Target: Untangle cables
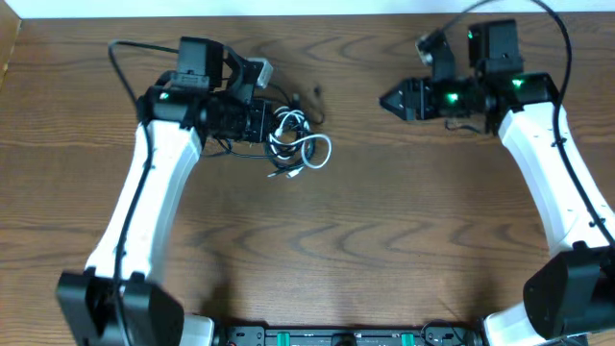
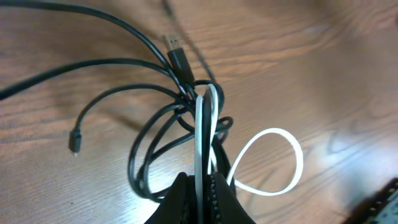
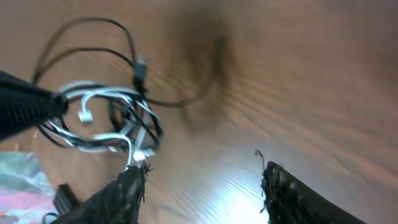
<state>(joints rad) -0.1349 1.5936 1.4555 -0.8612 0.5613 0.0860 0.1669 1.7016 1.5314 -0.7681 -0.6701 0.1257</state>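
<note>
Found left claw (image 2: 200, 180) clamped on white cable (image 2: 200, 134), which tangles with black cables (image 2: 180, 62) near worktop (image 1: 336, 250) far edge, left of centre. Found right claw (image 3: 205, 186) agape, empty, well apart to the right, so left arm nearer. Noted white cable running straight out from left jaws. Counted one white cable and more than one black.

— What are you seeing?
— My gripper (image 3: 204, 169) is hanging over the table (image 3: 298, 74), fingers apart, nothing between them.
— And the cables?
— The white cable (image 3: 106, 93) and black cables (image 3: 132, 45) are hanging tangled at left. The left gripper (image 3: 56, 104) is touching the white loops.
</note>
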